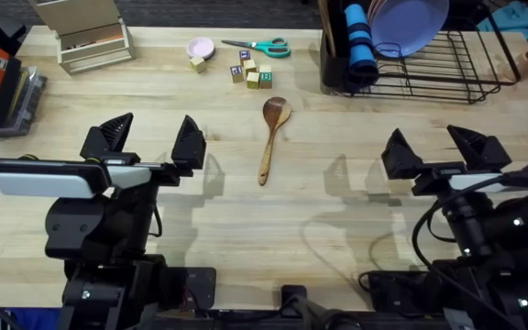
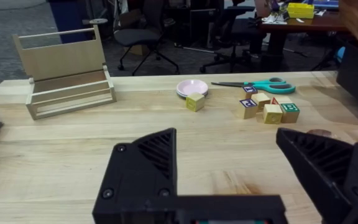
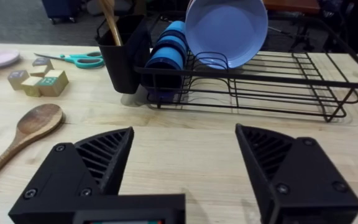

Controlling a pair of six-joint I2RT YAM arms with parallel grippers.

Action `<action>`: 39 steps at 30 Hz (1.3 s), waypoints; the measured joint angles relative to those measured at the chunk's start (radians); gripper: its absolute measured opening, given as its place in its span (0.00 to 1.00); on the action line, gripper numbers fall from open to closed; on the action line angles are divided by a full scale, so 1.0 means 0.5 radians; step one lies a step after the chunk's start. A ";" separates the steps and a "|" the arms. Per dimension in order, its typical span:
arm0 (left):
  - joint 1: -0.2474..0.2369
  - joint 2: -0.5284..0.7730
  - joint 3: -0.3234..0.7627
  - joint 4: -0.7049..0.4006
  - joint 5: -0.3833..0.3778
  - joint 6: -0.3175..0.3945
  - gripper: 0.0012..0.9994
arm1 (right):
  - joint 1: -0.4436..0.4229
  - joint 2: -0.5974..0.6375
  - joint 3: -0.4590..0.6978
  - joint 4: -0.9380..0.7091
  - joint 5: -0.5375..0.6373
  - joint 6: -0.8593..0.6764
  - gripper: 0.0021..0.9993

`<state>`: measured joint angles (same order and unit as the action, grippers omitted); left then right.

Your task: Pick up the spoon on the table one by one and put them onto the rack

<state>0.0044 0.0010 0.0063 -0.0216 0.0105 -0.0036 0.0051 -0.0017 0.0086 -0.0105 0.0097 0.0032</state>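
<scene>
1. Overhead cam sits above the arm bases, looking down and forward over the whole table (image 1: 246, 211), out to the rack (image 1: 429, 69) at the far right.
2. Left wrist cam rides low behind the left gripper (image 2: 229, 180), looking across the tabletop to the scissors (image 2: 257, 84) and the room behind.
3. Right wrist cam sits just as low, facing the rack (image 3: 260, 81) close up.
4. All three views catch the scissors and blocks (image 3: 39, 81).
</scene>
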 joint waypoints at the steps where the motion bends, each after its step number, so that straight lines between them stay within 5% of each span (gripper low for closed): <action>1: 0.000 0.000 0.000 0.000 0.000 0.000 0.99 | 0.000 0.000 0.000 0.000 0.000 0.000 0.99; 16: 0.000 0.000 0.004 -0.020 0.000 0.000 0.99 | 0.000 0.000 0.002 -0.010 0.000 0.000 0.99; 20: 0.000 0.003 0.092 -0.218 0.001 0.001 0.99 | 0.000 0.002 0.044 -0.105 0.002 -0.014 0.99; 29: 0.000 0.425 0.740 -0.643 0.003 0.008 0.99 | 0.000 0.210 0.558 -0.690 0.001 -0.040 0.99; 39: 0.000 1.374 1.662 -1.125 0.106 0.012 0.99 | 0.000 0.949 1.339 -0.921 0.001 -0.053 0.99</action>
<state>0.0044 0.6881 0.8374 -0.5841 0.0637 0.0025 0.0051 0.4729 0.6781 -0.4709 0.0101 -0.0235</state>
